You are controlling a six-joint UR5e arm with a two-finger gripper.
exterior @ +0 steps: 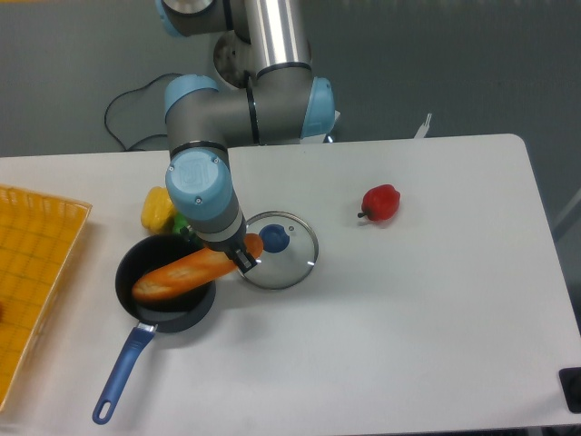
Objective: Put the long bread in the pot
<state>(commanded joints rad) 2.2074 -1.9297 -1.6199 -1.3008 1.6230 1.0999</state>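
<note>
Orange-brown and glossy, the long bread [182,275] lies tilted across the pot [166,289], too long to sit flat. The gripper [240,258] pinches its raised right end over the rim, beside the glass lid [292,258].

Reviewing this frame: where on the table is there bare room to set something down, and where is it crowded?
Free: the broad stretch right of the glass lid and below the red pepper, and the front strip right of the pot handle. Crowded: the left, where pot, long bread, gripper, yellow pepper and orange tray cluster.
</note>
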